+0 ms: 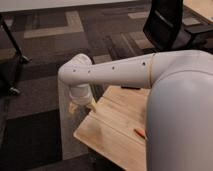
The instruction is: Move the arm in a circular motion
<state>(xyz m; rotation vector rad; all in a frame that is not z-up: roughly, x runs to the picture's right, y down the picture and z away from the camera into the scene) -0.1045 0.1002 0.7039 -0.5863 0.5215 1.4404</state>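
Gripper: hangs below the rounded wrist joint at centre-left and points down. Only its tan tips show, under the white wrist housing. Open or closed: part open. Nothing visibly held. It sits right at the far-left edge of the wooden table, over the boundary between tabletop and carpet. Contact with the table: cannot tell.

The arm: a thick white tubular segment whose long axis runs nearly horizontal across the view, right to left, dipping slightly at the left end. There is a row of small dark holes along its side. At the left end a rounded elbow turns the line straight down into the wrist. At the right end it joins a much larger white segment that fills the lower-right corner and runs out of view at the bottom. The horizontal segment passes above the table's far edge.

Table: light wood planks, set diagonally, with its near-left corner toward bottom centre. A small red-orange object lies on it, just beside the large arm segment.

Surroundings: dark carpet with paler tan bands. A black office chair is at upper right, behind the arm. Black chair legs are at the left edge.
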